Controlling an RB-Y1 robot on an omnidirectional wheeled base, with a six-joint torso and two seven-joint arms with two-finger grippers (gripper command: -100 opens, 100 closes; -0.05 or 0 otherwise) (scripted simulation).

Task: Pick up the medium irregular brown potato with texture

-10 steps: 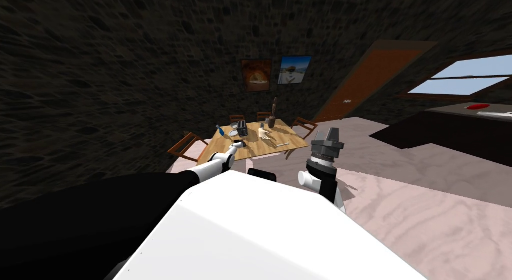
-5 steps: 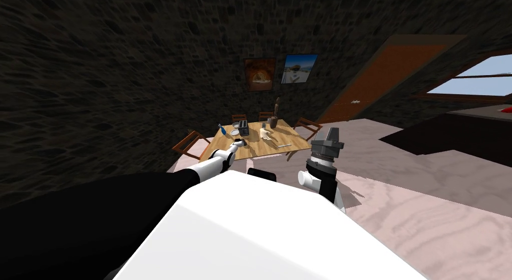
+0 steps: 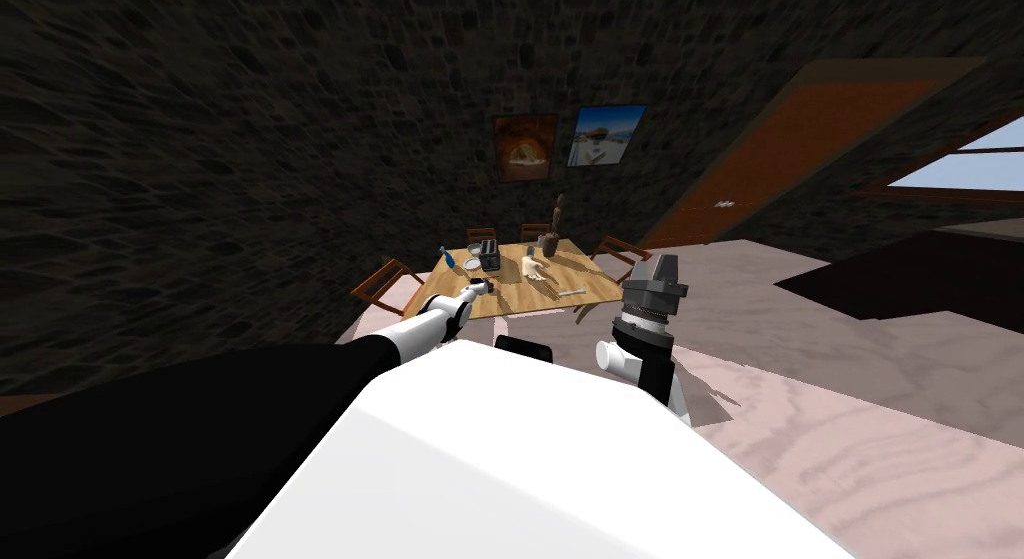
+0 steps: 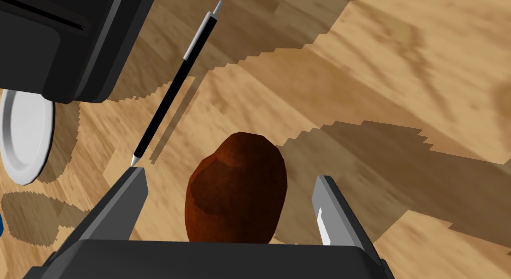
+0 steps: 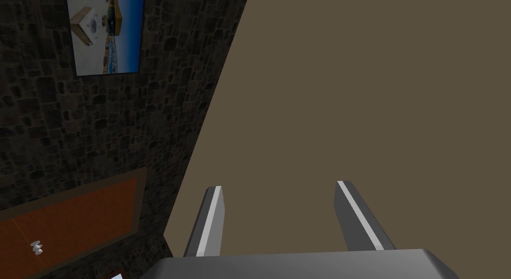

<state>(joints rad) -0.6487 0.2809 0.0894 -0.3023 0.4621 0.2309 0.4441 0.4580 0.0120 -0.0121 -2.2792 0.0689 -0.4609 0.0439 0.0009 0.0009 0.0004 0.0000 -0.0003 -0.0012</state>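
While we are reaching the left arm [image 3: 432, 325] out over the wooden bench [image 3: 520, 295] at the centre of the head view, its jaws are standing released on either side of the reddish-brown potato [image 4: 237, 188]. The potato is lying on the bench between the two fingers [image 4: 127, 198] with a gap on each side, and we are reading this straddle as set up for a closing pinch. A black pen [image 4: 174, 86] is lying just beyond one fingertip, near a dark toaster [image 4: 60, 41] and a white plate [image 4: 22, 136]. The right arm [image 3: 650, 318] is holding its jaws released and raised at centre right, clear of the work. Against a second ago, the bench and the wall pictures [image 3: 565, 143] are sitting slightly further right, so we are turning and the things are not moving.
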